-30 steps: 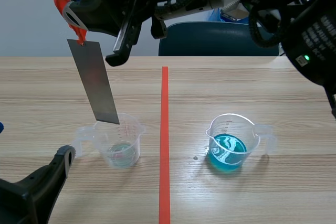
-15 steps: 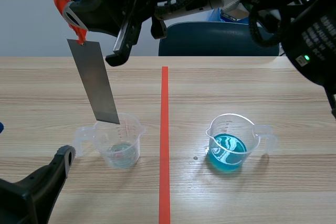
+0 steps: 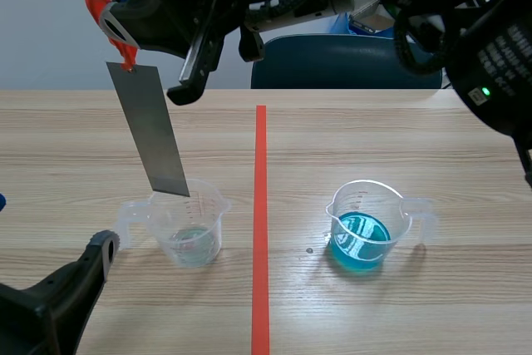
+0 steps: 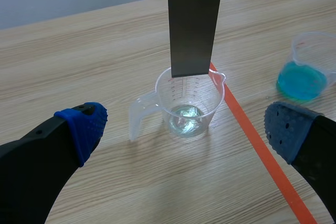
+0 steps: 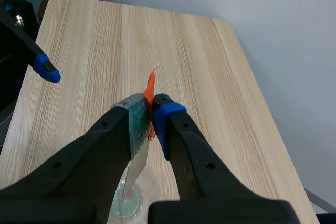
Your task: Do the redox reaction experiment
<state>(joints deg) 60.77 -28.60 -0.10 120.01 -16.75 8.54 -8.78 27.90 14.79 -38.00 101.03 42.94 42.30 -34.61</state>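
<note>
A grey metal strip [image 3: 154, 130] hangs tilted from an orange tag, and my right gripper [image 3: 112, 27], reaching across from the right, is shut on that tag. The strip's lower end is at about the rim of a clear beaker [image 3: 187, 226] holding a little pale liquid. The right wrist view shows the gripper [image 5: 150, 111] pinching the tag, with the strip [image 5: 135, 169] running down toward the beaker [image 5: 131, 200]. My left gripper [image 4: 185, 127] stands open low before the beaker [image 4: 190, 103], with the strip [image 4: 194, 19] above it. A second beaker [image 3: 366, 226] holds blue liquid.
An orange-red tape line [image 3: 260, 205] runs down the table between the two beakers. A dark blue chair [image 3: 345, 60] stands behind the far edge. The blue-liquid beaker [image 4: 307, 69] lies beyond my left gripper's right finger.
</note>
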